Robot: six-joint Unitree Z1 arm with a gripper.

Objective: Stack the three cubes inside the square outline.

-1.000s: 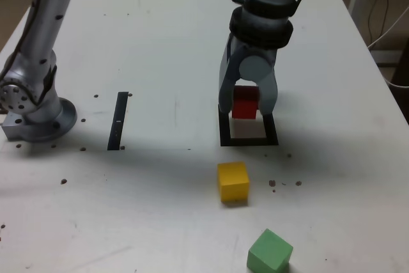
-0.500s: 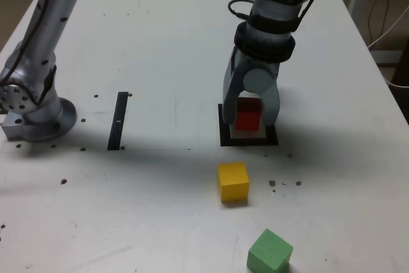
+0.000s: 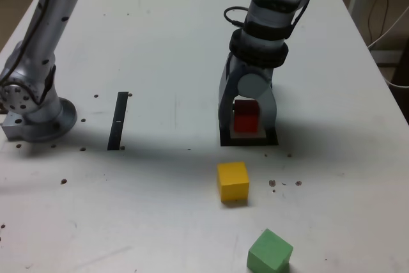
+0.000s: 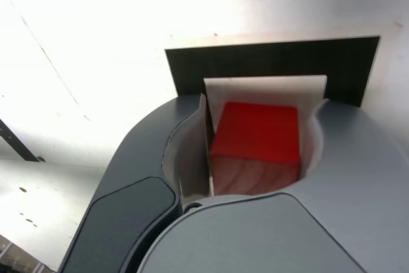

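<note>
Exterior view, near to far. Nearest the camera, at about 5 o'clock on the white table [image 3: 160, 43], lies the green cube [image 3: 270, 251], free and turned slightly on its base. Beyond it, just short of the table's middle, sits the yellow cube [image 3: 232, 181], also free and apart from the green one. Directly past the yellow cube, at its 12 o'clock, is the square outline [image 3: 249, 139], and my gripper [image 3: 246, 119] stands over it. The red cube [image 3: 246, 117] sits between my jaws, over the outline's white centre. At 9 o'clock from the outline lies a narrow black strip [image 3: 117, 120], and farther toward 9 o'clock stands my arm's base [image 3: 35, 110].

Wrist view. The red cube [image 4: 255, 139] fills the gap between my fingers [image 4: 185, 158]; the black border [image 4: 268, 62] frames it. My jaws are at cube width, close on both faces, but I cannot tell whether they are gripping or have just let go, nor whether the cube rests fully on the table.

Risks, as I judge them. If I lift while a finger pad drags on a face, the cube may tip or slide onto the black border. If I release it above the surface, it may bounce and land askew, leaving a poor base for the yellow and green cubes.
</note>
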